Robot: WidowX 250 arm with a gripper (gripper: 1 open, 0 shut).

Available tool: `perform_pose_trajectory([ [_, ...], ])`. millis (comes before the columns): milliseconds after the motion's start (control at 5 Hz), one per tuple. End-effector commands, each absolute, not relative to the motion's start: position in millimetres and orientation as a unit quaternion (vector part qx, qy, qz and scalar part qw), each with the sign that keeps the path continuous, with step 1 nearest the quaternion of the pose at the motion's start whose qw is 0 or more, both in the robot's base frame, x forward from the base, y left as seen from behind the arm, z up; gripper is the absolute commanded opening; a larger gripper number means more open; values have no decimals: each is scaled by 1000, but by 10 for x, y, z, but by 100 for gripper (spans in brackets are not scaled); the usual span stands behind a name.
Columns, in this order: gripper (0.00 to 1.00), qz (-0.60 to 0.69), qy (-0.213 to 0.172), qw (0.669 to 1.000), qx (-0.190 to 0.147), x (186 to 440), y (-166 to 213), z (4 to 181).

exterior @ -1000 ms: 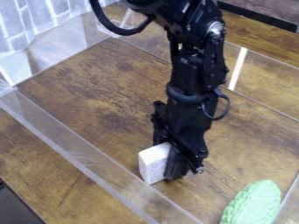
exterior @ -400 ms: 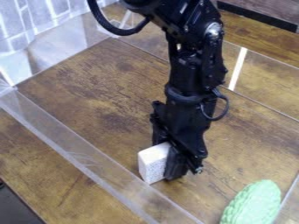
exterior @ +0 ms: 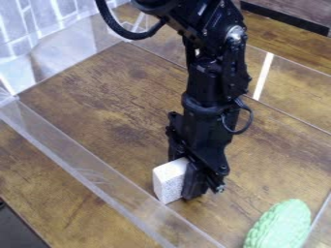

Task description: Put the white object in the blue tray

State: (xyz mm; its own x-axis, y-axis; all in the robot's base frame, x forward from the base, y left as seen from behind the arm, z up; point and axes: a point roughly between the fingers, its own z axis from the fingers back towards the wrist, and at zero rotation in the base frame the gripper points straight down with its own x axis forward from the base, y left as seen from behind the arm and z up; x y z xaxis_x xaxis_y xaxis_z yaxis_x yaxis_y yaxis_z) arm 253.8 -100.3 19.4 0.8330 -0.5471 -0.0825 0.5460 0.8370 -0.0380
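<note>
Dark brown wooden planks make up the table (exterior: 91,97), their grain running diagonally across the view, and a clear plastic sheet or low transparent wall (exterior: 77,160) crosses the near left part of it, catching pale reflections along its edges. At the upper left corner a lighter, glassy patch shows, too washed out to make out. Rising from the top middle of the picture, the black robot arm (exterior: 214,58) bends downward with loops of black cable hanging at its shoulder and beside its wrist. Its gripper (exterior: 195,184) points straight down at the table, low near the surface, a little right of the centre of the frame. The jaws are drawn nearly together and clamp the white object (exterior: 169,182), a small pale brick-shaped block with a rough, speckled face. The block stands just to the left of the dark fingers, with its near face turned toward the camera and its lower edge at or very close to the wood; whether it actually rests on the table or is lifted slightly off it is hard to tell from this angle. Near the bottom right corner, well apart from the gripper, lies a bumpy green oval thing (exterior: 277,225), partly cut off by the picture's edge.
</note>
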Motion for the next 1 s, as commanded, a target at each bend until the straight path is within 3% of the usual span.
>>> perform_pose_trajectory([
  [0,0,-279,29,960,-4,2555,-940,293],
  [800,0,-279,18,960,2,2581,-868,322],
])
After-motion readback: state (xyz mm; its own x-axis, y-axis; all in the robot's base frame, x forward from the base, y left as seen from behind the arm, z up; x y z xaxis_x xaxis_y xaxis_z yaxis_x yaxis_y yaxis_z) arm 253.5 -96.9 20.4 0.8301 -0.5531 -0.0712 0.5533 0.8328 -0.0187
